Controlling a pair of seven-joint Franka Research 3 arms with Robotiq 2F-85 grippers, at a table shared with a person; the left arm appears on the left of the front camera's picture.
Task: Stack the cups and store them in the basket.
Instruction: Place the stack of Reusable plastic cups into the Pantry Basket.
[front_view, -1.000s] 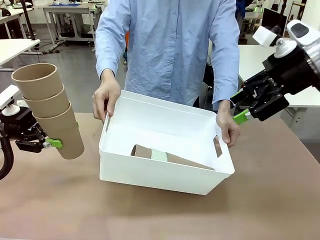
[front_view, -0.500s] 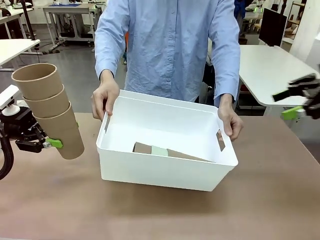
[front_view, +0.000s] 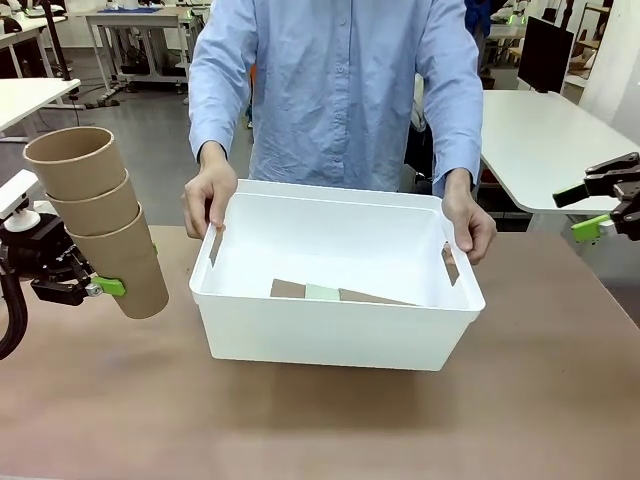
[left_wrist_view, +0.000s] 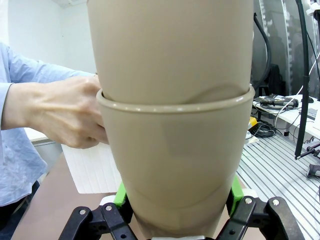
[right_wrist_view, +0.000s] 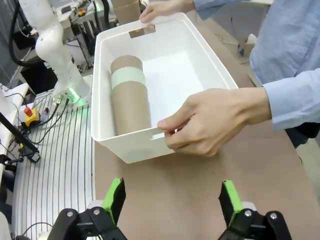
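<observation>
Our left hand grips the bottom of a stack of three brown cups, held tilted above the desk. Our right hand is spread wide and empty. The basket is held up above mid-desk with a person's hands on its short sides. Inside it lies a second stack, brown with one green cup.

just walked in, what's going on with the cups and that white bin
The left gripper has its jaws shut on a tilted stack of three tall tan-brown matte cups, beside the large white rectangular plastic basket. A person holds the basket at its short ends, one hand on one end and the other hand opposite. A second stack of tan cups with a pale mint green one lies on its side inside. The right gripper is apart, jaws open and empty.
</observation>
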